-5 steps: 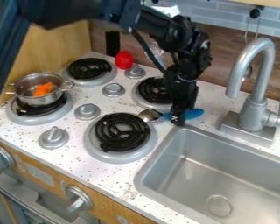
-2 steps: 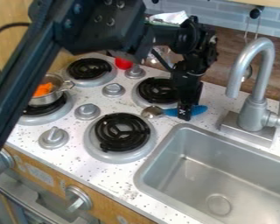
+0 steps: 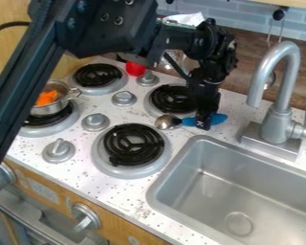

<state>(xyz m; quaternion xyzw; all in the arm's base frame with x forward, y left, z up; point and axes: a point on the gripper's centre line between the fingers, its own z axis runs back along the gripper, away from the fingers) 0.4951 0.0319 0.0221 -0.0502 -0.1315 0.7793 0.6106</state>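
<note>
White speckled countertop spreads beneath my work, carrying a spoon with a silver metal bowl and a blue handle between the rear right black coil burner and the grey metal sink. My black two-finger gripper hangs down at the blue handle, which shows to either side of it. I cannot tell whether it is clenched on the handle or released. As I judge it, the reach to the spoon is made; the spoon looks to be at counter level, so a lift and any carrying remain undone. Farther left, a silver metal pot with an orange piece inside sits on another burner, partly behind my black arm.
</note>
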